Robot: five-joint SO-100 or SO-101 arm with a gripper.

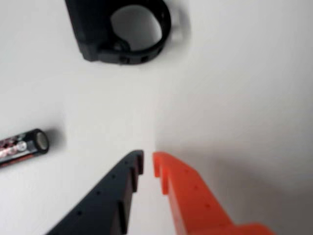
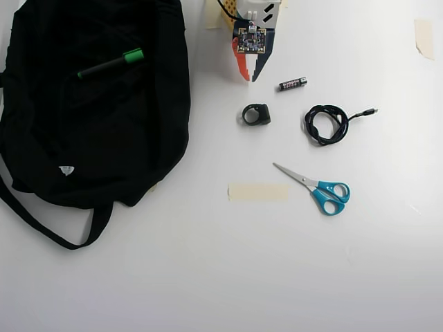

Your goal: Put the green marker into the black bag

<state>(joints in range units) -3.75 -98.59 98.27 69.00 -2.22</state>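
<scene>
Already the green marker lies on the black bag; the claw (clenched, empty) hovers apart.

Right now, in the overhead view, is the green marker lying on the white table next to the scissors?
No. The green marker lies on top of the black bag, far to the left of the scissors.

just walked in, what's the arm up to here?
Nothing is being held. The gripper hangs near-shut and empty over bare table, near a small black ring-shaped part and a black-and-pink battery. The green-capped black marker lies on top of the large black fabric bag. A coiled black cable and blue-handled scissors lie untouched.
</scene>
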